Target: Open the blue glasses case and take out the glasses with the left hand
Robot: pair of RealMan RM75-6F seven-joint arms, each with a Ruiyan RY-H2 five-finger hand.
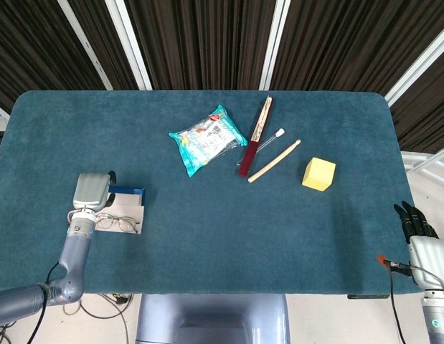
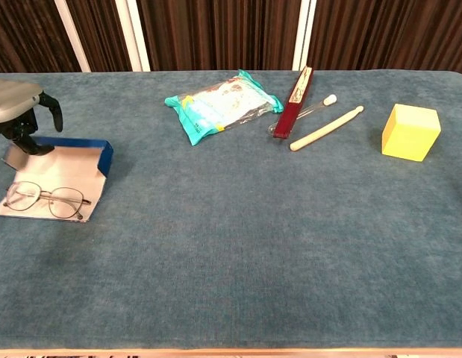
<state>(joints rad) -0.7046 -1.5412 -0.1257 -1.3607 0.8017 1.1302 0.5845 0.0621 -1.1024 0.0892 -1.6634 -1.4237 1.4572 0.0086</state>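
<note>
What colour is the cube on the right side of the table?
Yellow. The cube shows best in the chest view, right of the wooden stick.
</note>
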